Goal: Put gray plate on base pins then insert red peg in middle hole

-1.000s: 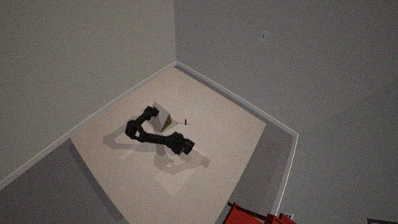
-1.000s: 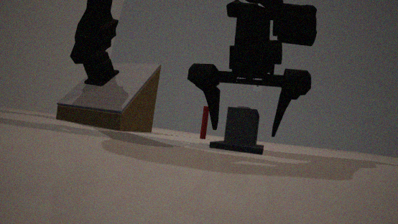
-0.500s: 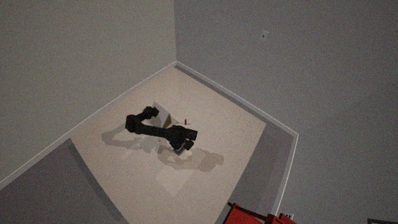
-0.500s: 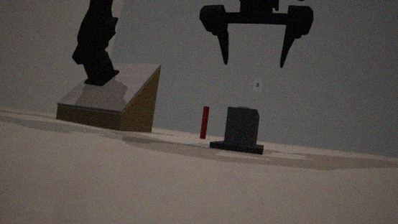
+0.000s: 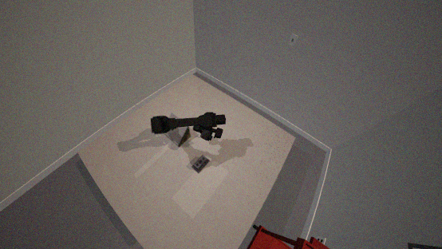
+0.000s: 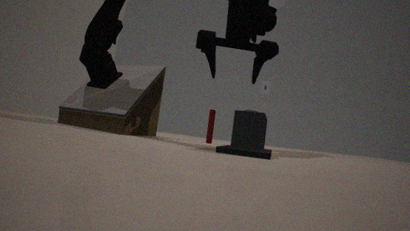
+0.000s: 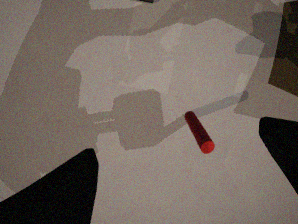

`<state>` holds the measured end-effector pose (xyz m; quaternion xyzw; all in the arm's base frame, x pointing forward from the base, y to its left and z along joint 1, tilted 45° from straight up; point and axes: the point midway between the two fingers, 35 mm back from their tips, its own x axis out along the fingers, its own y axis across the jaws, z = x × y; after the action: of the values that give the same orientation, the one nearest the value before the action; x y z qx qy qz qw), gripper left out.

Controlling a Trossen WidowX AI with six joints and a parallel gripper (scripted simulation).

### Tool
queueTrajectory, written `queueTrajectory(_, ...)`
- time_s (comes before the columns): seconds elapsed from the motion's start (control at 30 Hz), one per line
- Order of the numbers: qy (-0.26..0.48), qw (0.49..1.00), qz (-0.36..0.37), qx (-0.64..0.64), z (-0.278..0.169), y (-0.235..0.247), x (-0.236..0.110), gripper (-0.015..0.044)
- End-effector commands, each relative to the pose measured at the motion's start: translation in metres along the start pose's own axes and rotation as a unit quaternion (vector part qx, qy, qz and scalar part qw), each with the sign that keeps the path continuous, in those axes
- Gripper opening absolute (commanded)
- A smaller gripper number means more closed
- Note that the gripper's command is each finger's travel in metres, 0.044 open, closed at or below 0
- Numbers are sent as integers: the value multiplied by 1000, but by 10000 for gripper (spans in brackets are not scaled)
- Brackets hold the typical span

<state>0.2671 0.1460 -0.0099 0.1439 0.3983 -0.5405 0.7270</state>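
Observation:
The gray plate (image 5: 200,163) (image 6: 248,129) shows as a thick block sitting level on the dark base (image 6: 243,152); the base's pins are hidden beneath or inside it. Three holes in a row show faintly on its top in the top view. The red peg (image 6: 210,126) (image 7: 199,131) stands upright beside the base, on the side toward the arm's mount, and is hidden in the top view. My gripper (image 6: 233,81) (image 7: 182,142) is open and empty, well above the peg and the plate. In the wrist view the peg shows between the fingers, nearer the right one.
A wedge-shaped block (image 6: 144,107) (image 7: 285,75) with a sloping gray top and brown sides stands under the arm's mount. The arm's shadow crosses the pale table (image 5: 159,191). A red object (image 5: 269,239) is at the bottom edge of the top view, away from the peg.

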Motion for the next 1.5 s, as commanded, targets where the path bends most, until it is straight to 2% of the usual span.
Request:
queueTrajectory(0.0, -8, 997, -10, -72, -53, -27, 9, 440)
queueTrajectory(0.2, -9, 997, -10, -77, -56, -29, 12, 440)
queueTrajectory(0.3, -10, 997, -10, -77, -53, -31, 34, 440)
queueTrajectory(0.57, -10, 997, -10, -77, -50, -34, 50, 440)
queueTrajectory(1.47, -10, 997, -10, -77, -50, -33, 88, 440)
